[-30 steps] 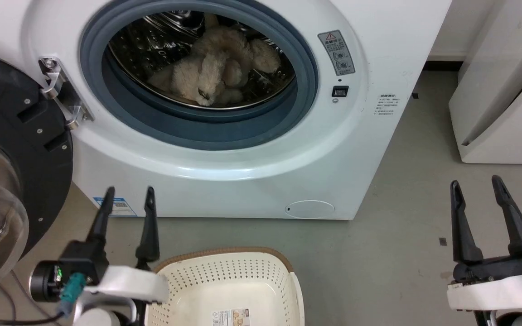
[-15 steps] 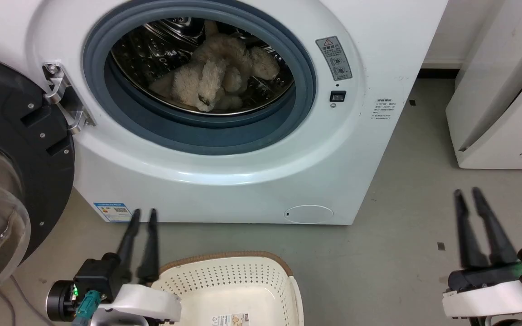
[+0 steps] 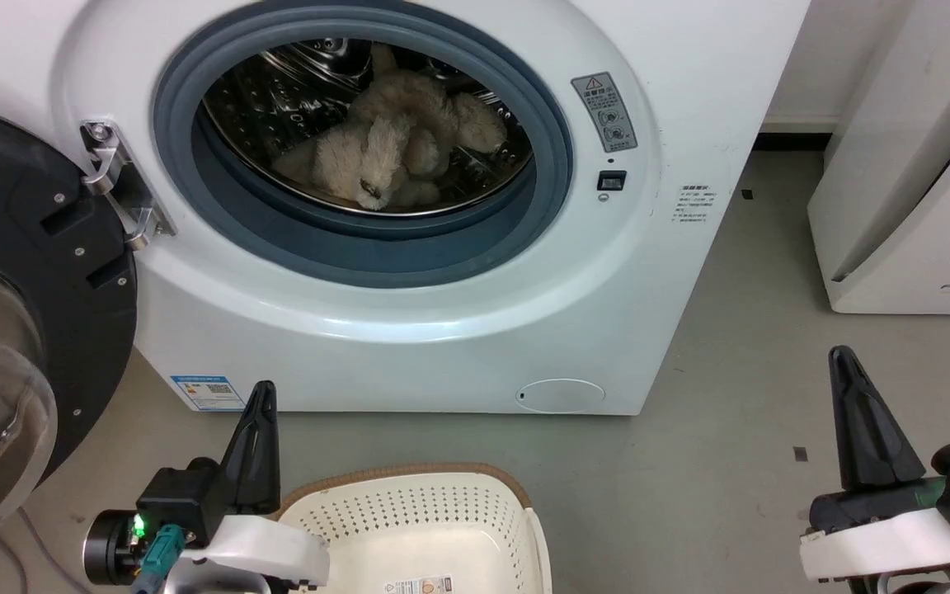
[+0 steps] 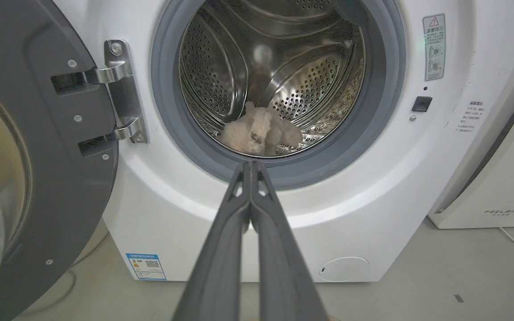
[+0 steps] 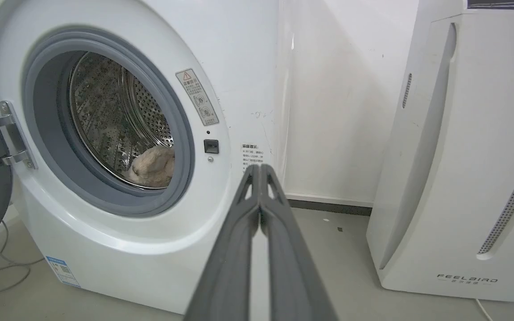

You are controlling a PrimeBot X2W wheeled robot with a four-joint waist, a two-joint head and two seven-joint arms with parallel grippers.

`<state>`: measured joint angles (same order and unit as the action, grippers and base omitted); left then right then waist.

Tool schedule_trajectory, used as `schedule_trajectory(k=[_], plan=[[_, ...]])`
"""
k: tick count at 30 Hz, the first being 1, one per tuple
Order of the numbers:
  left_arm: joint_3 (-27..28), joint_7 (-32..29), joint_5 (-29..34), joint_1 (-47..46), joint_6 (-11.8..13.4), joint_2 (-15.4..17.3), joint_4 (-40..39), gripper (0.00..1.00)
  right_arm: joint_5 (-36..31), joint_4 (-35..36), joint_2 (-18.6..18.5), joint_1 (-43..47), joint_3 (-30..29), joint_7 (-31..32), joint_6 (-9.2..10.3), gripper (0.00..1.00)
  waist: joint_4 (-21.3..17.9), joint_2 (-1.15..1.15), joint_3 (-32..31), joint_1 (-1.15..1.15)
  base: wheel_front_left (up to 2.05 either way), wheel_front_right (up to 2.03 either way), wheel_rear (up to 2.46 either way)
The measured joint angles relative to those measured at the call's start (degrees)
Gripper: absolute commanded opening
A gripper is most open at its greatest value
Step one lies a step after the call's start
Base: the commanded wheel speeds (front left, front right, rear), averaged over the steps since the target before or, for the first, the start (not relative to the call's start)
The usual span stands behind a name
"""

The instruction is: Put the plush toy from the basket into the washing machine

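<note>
plush toy point(image 3: 388, 153) sits in the washing machine point(image 3: 409, 322) drum at 12 o'clock, basket point(image 3: 409, 477) at 6 is empty, my left gripper point(image 3: 261, 394) and right gripper point(image 3: 842, 363) have fingers pinched together on nothing, so the task looks done.

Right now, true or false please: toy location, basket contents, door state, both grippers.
1. The plush toy lies in the drum of the washing machine. True.
2. The basket holds the plush toy. False: only a sticker shows on its floor.
3. The washing machine's door is shut. False: it is swung open to the left.
4. The left gripper and the right gripper are both shut on nothing. True.
5. The left gripper is inside the drum. False: it is outside the machine, above the floor beside the basket.
</note>
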<state>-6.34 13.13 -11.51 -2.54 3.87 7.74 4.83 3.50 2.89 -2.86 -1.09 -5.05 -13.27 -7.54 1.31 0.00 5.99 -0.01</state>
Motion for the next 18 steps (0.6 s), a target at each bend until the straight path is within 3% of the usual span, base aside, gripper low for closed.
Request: schedule_trajectory(k=[18], plan=[[1.0,-2.0,1.9,0.0,-0.5,-0.9,-0.7,0.00,-0.4,-0.4,0.0,0.0,0.7,2.1,0.00,0.00,-0.2,0.00,-1.0,0.00,0.00,0.00,0.00]])
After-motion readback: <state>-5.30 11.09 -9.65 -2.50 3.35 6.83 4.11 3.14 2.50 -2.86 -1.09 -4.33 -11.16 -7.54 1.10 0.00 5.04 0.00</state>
